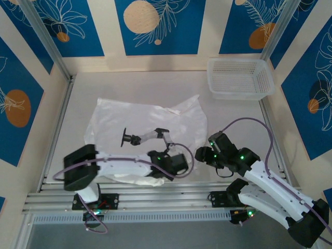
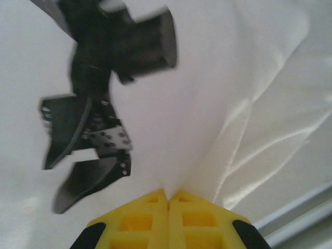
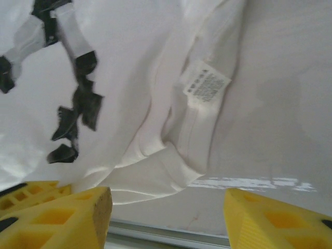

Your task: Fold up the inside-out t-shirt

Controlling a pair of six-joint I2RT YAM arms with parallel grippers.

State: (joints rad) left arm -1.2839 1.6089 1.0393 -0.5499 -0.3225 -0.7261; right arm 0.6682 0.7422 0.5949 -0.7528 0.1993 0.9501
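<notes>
The white inside-out t-shirt (image 1: 150, 116) lies wrinkled on the table, its near edge bunched by the left arm. My left gripper (image 1: 166, 171) is low at that near edge. In the left wrist view its yellow fingers (image 2: 150, 218) are shut on a pinched fold of the shirt (image 2: 207, 78). My right gripper (image 1: 202, 154) hovers open just right of the shirt. Its yellow fingers (image 3: 67, 218) stand wide apart, empty, over the ribbed collar (image 3: 179, 166) and the white care label (image 3: 205, 85).
A black-and-white jointed shape (image 1: 142, 137) sits on the shirt; I cannot tell whether it is an object or a print. A white mesh basket (image 1: 239, 78) stands at the far right. A metal rail (image 1: 155, 199) runs along the near table edge.
</notes>
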